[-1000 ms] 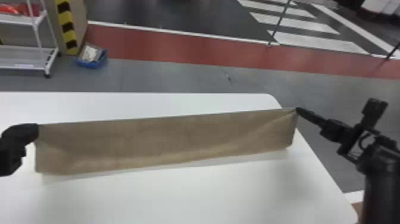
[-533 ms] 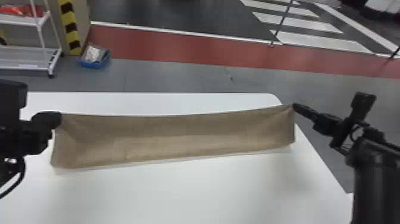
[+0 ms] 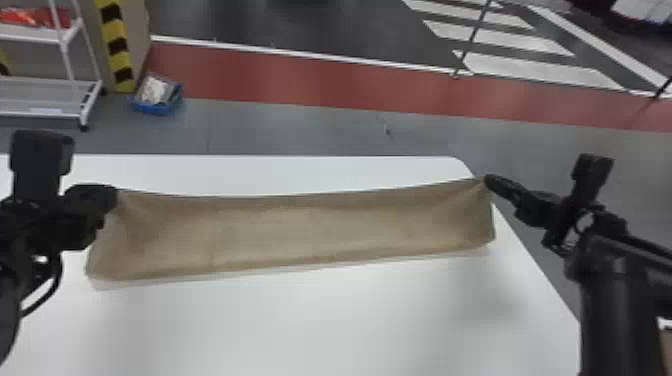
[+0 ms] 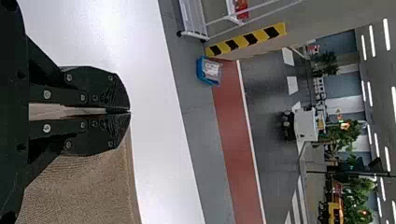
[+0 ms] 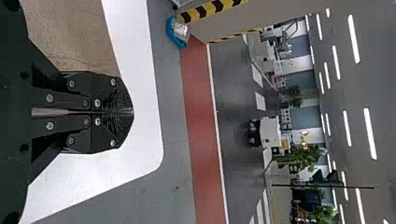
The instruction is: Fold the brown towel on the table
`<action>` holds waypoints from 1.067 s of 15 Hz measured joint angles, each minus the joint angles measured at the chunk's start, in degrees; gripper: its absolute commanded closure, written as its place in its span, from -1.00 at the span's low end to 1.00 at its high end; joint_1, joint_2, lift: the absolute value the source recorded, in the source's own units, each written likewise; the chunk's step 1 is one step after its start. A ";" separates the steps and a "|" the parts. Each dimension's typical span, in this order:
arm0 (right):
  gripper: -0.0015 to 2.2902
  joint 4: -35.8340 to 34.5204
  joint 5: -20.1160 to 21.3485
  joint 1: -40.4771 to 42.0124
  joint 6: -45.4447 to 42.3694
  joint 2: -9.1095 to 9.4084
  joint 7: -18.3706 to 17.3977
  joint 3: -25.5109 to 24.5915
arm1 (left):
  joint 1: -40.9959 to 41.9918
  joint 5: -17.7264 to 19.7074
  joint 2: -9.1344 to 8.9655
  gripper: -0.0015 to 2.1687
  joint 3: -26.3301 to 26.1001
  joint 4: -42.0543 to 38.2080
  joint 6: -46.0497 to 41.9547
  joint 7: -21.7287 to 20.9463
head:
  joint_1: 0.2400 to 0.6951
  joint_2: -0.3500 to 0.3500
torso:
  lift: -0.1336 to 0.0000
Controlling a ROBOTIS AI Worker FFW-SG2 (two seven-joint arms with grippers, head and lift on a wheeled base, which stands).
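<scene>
Your brown towel (image 3: 300, 230) lies across the table (image 3: 310, 320) as a long, narrow strip running from nine to three o'clock, matte and finely woven, with soft creases fanning from its far corners. Its far edge sags a little between your two grips; its near edge runs low along the smooth white tabletop. Your left gripper (image 3: 114, 194), at nine o'clock, has its flat black fingers closed, pinching the towel's far corner on that side. Your right gripper (image 3: 487, 180), at three o'clock, is likewise clamped on the opposite far corner, by the table's edge.

On the lower shelf of the white rack (image 3: 50, 112), at ten o'clock, you see a pale label-like patch. Beside the rack stands a yellow-and-black striped post (image 3: 118, 45); at eleven, a blue bin (image 3: 155, 108) sits on the grey floor. A red floor band (image 3: 300, 75) crosses at twelve, with white stripes (image 3: 540, 70) at one.
</scene>
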 measured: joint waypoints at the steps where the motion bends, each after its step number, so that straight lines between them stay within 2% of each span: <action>1: -1.00 0.00 0.40 0.08 -0.70 0.11 -0.92 0.28 | -0.13 -0.01 0.00 -1.00 -0.01 0.50 -0.84 0.15 | 1.00 -0.78 | -0.85; 6: -0.96 0.07 0.68 0.50 -4.40 0.20 -1.80 0.11 | 1.69 -0.77 0.01 -0.97 1.73 -0.09 -3.13 0.14 | 1.00 -0.76 | -0.85; 9: -0.92 -0.10 0.17 0.73 -4.10 -0.20 0.56 -1.05 | 4.62 -0.42 0.10 -0.93 4.40 -2.83 -4.00 -0.29 | 1.00 -0.74 | -0.85; 12: -0.81 -0.43 1.77 1.55 -2.78 -1.80 3.52 -0.91 | 5.97 4.02 0.29 -0.83 8.03 -3.93 -1.27 -3.55 | 1.00 -0.74 | -0.85; 14: -0.75 -0.42 3.67 1.65 -2.93 -2.86 7.03 -0.49 | 4.65 7.86 0.30 -0.78 10.59 -3.77 4.80 -6.24 | 1.00 -0.74 | -0.85; 16: -0.75 -0.19 7.92 1.29 -3.53 -4.37 11.06 0.71 | 3.17 11.67 0.22 -0.78 12.63 -3.75 11.91 -7.22 | 1.00 -0.75 | -0.85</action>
